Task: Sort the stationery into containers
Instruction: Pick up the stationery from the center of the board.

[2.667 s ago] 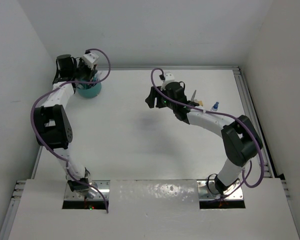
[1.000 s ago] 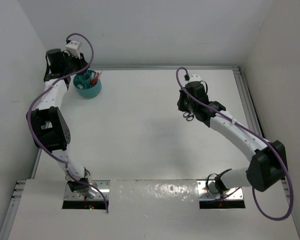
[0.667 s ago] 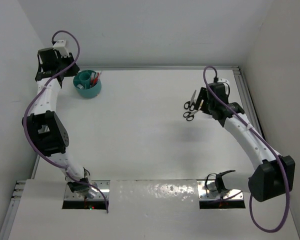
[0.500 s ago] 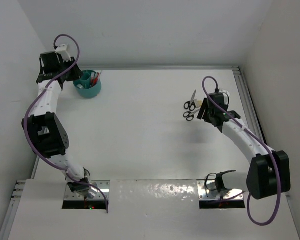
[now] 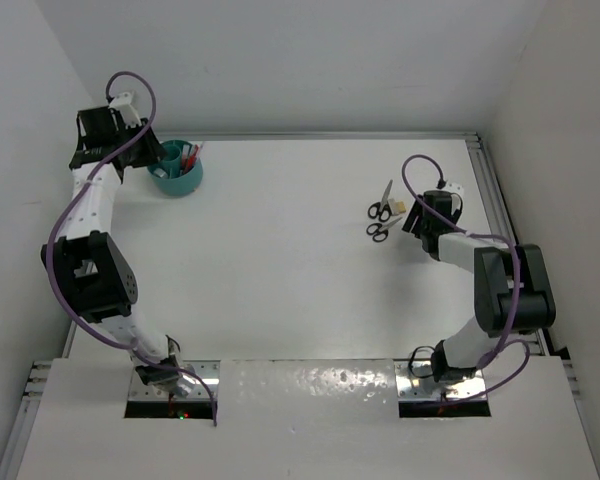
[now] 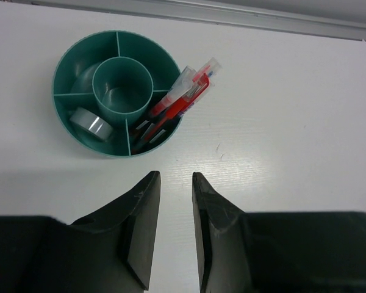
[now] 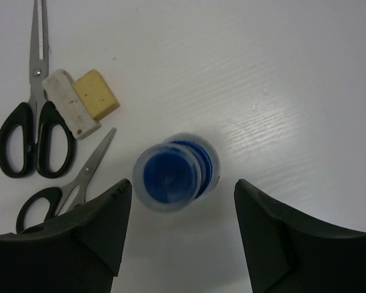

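Observation:
The round teal organiser stands at the back left and holds a tape ring and red pens. My left gripper hovers left of it, empty, its jaws a narrow gap apart. My right gripper is wide open straight above the upright blue-capped bottle, which stands between the fingers untouched. Two black-handled scissors and a beige block lie just left of it; they also show in the top view. The bottle is hidden in the top view.
A white eraser-like block lies against the beige block. A metal rail edges the table's right side close to my right arm. White walls stand behind and beside the table.
My right arm swung from the table's middle to the right and folded back over the bottle. My left arm drew away from above the organiser to its left.

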